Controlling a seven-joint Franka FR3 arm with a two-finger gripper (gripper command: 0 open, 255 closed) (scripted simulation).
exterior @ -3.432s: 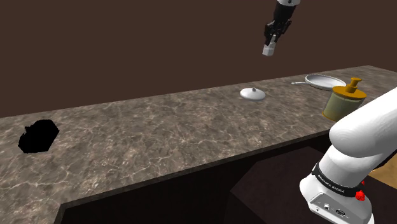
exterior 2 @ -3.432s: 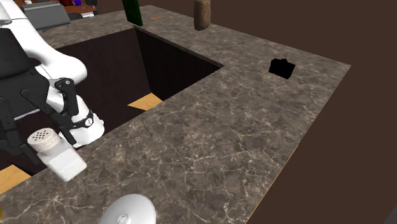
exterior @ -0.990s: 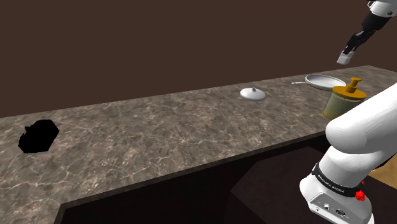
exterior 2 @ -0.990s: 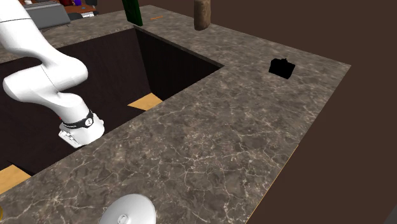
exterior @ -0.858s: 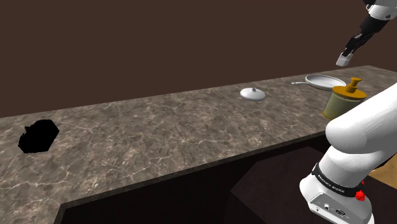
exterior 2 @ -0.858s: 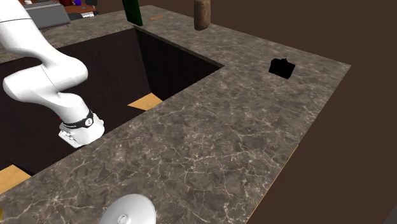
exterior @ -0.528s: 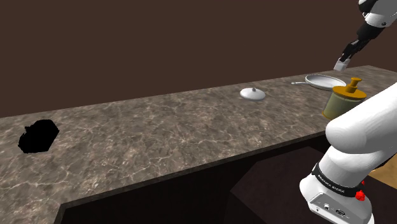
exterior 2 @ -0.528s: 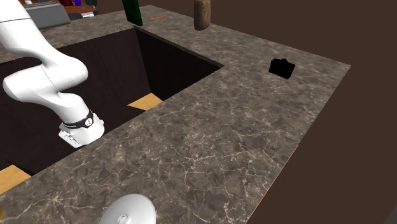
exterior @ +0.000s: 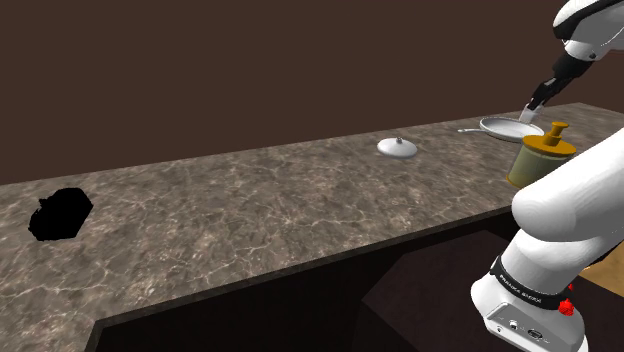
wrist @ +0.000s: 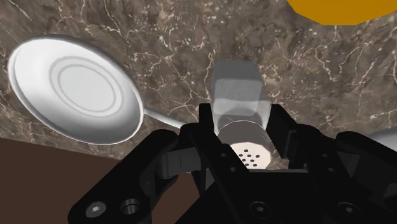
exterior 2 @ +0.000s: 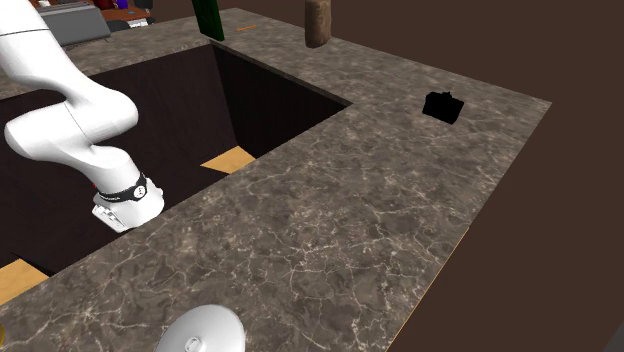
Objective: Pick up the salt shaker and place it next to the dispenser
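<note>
The gripper [wrist: 243, 121] is closed on the salt shaker [wrist: 236, 89], which is clasped between the two black fingers with its perforated cap turned toward the hand and its base toward the counter [wrist: 165, 38]. The shaker is held over the counter's end nearest the stand, between the pan [wrist: 76, 89] by the back edge and the orange dispenser [wrist: 343, 7] by the front edge. A lid [exterior: 399, 148] lies farther along the back edge.
</note>
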